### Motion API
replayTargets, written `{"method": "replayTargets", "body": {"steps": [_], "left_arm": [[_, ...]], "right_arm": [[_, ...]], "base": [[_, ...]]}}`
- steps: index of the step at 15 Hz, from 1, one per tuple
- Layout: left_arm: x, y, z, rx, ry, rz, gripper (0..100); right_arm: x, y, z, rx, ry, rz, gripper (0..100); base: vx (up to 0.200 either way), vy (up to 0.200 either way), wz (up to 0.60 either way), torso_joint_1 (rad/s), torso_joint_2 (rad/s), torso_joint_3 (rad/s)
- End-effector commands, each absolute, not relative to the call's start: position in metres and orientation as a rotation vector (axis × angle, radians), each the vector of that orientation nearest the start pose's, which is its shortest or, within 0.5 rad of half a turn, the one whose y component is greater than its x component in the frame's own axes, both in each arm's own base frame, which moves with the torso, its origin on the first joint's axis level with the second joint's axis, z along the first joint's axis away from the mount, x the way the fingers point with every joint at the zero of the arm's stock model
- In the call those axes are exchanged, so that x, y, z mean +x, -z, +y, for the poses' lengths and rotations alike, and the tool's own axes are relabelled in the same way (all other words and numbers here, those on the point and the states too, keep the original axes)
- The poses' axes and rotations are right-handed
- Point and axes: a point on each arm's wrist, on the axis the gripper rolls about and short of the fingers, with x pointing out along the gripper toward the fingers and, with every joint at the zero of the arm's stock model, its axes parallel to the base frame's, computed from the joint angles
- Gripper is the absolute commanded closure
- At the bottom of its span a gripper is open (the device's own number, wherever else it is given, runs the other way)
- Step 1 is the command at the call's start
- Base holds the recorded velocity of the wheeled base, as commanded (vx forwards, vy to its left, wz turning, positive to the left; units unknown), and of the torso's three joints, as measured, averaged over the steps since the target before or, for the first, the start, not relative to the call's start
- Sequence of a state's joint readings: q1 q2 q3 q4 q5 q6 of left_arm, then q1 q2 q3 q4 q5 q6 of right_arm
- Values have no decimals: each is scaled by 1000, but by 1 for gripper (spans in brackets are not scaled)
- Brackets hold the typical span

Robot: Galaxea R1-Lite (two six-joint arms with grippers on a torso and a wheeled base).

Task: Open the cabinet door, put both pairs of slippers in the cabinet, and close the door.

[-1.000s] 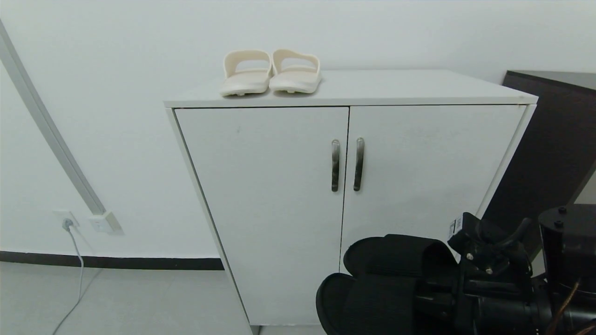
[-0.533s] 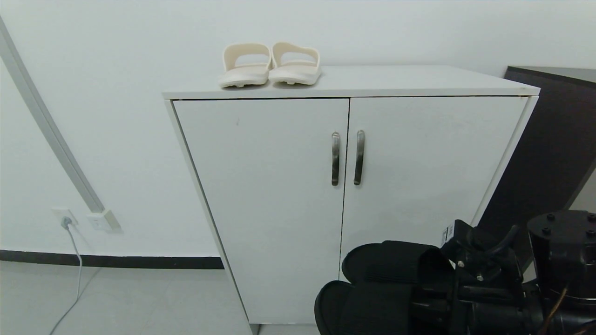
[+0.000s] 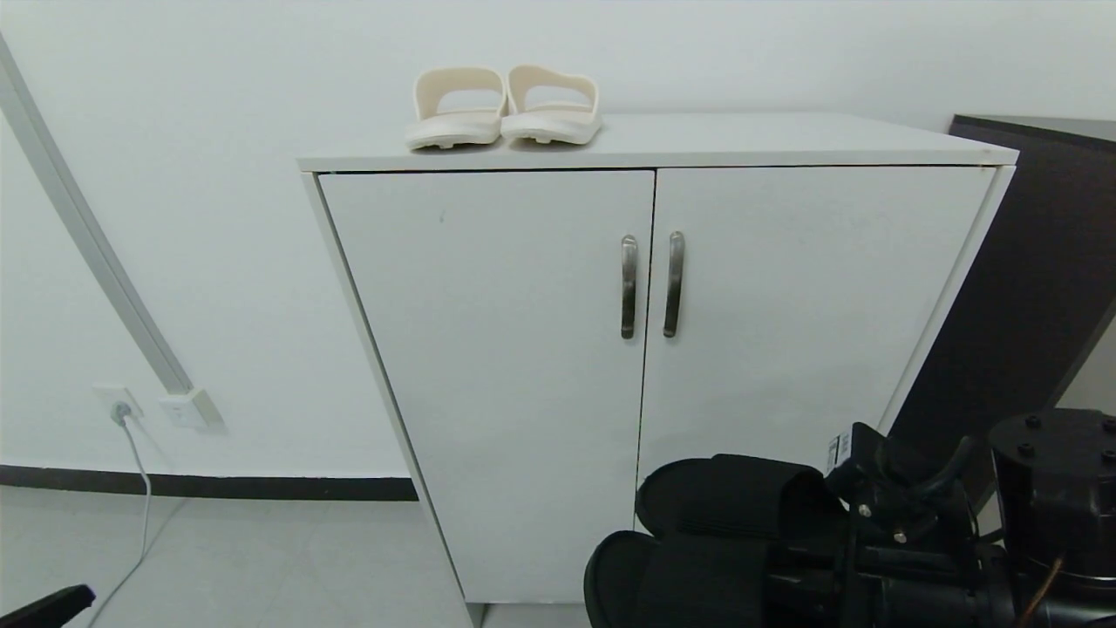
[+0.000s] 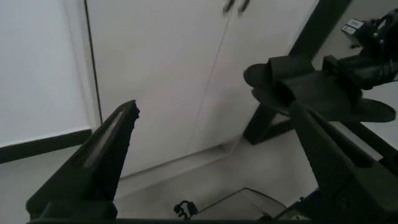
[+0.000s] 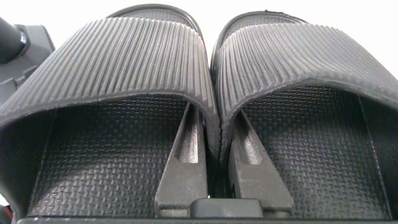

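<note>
Black ribbed rubber slippers (image 3: pixel 724 523) clamped in right gripper (image 5: pixel 216 143), low before white two-door cabinet (image 3: pixel 785 139); cream foam slippers (image 3: pixel 504 109) atop it. Left gripper (image 4: pixel 211 109) spread, empty, newly raised left of cabinet: door-opening evidently imminent, doors (image 3: pixel 488 349) shut.

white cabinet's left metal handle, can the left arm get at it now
Probably yes: the left gripper has open, empty jaws, and nothing stands before the dark metal bar handle.

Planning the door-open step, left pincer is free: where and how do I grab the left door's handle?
Take the left handle at mid-bar, straight from the front, left pincer fingers straddling it sideways: it is a vertical bar. The right handle sits close, so probably a tight fit.
</note>
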State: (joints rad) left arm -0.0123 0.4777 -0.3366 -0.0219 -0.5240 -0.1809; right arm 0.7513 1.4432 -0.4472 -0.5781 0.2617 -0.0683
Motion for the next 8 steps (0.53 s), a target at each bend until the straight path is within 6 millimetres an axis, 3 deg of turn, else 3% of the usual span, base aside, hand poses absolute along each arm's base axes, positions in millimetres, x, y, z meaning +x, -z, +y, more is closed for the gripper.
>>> {"method": "replayTargets", "body": {"steps": [1, 5, 8], "left_arm": [[51, -187, -15, -237, 622, 263, 0], [84, -194, -32, -227, 847, 299, 0], [117, -197, -46, -214, 896, 271, 0]], "right_arm": [[152, -149, 150, -169, -1013, 394, 100], [152, -149, 150, -170, -1012, 397, 100], [151, -147, 149, -178, -1018, 400, 100]], "base": [[0, 0, 0, 0, 0, 0], [0, 0, 0, 0, 0, 0], [0, 0, 0, 0, 0, 0]]}}
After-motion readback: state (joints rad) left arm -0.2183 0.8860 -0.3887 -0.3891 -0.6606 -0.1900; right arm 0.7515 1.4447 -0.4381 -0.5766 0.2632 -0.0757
